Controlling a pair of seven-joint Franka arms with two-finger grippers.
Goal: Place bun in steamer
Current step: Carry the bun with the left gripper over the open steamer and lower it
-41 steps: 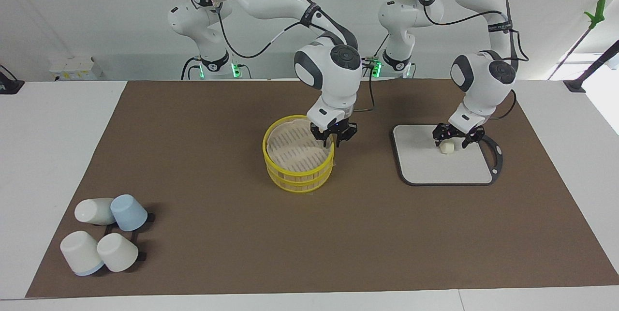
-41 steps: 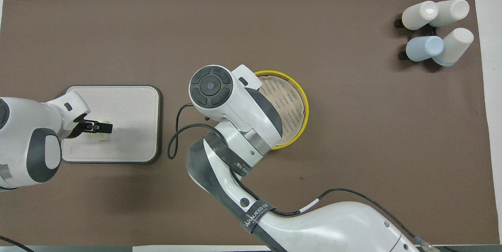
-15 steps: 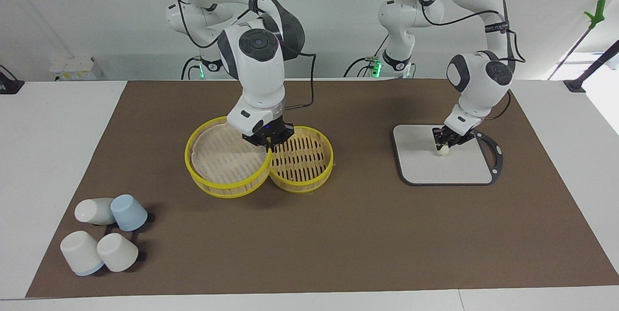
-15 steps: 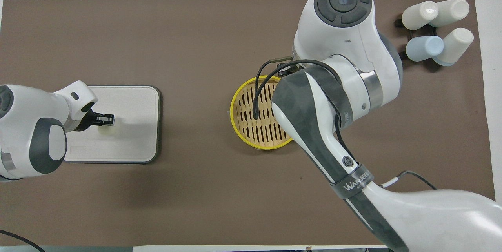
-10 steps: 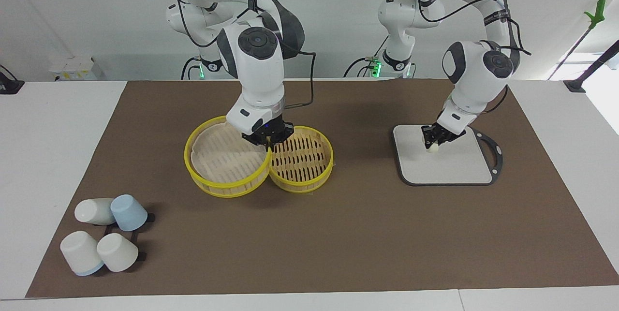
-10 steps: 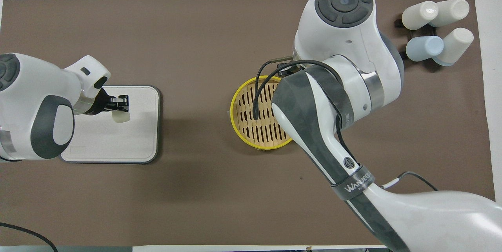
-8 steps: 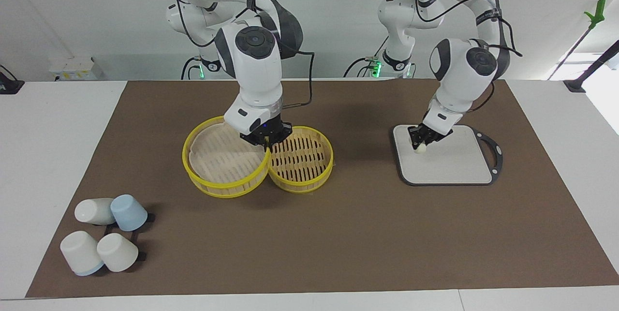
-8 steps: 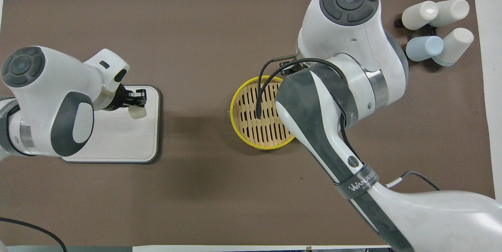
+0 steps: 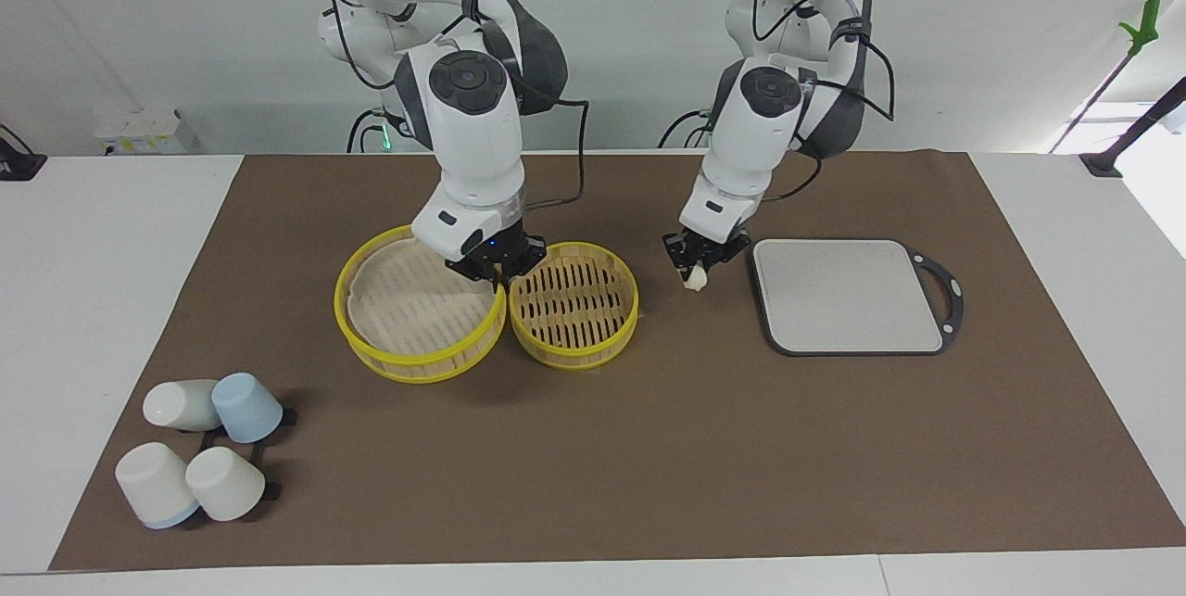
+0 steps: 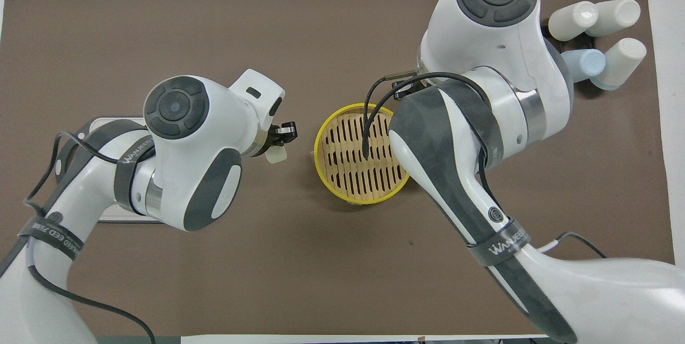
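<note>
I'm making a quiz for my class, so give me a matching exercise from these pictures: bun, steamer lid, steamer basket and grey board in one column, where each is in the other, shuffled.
Things:
1. bun
2. steamer lid
3. steamer basket
4. grey board

Places or states:
A. flat on the mat, nothing on it
B. held at its rim by the right gripper, beside the basket
C. in the left gripper, over the mat between board and basket
D. uncovered on the mat, slatted floor bare

Pairs: 1-C, 2-B, 3-D, 4-A
</note>
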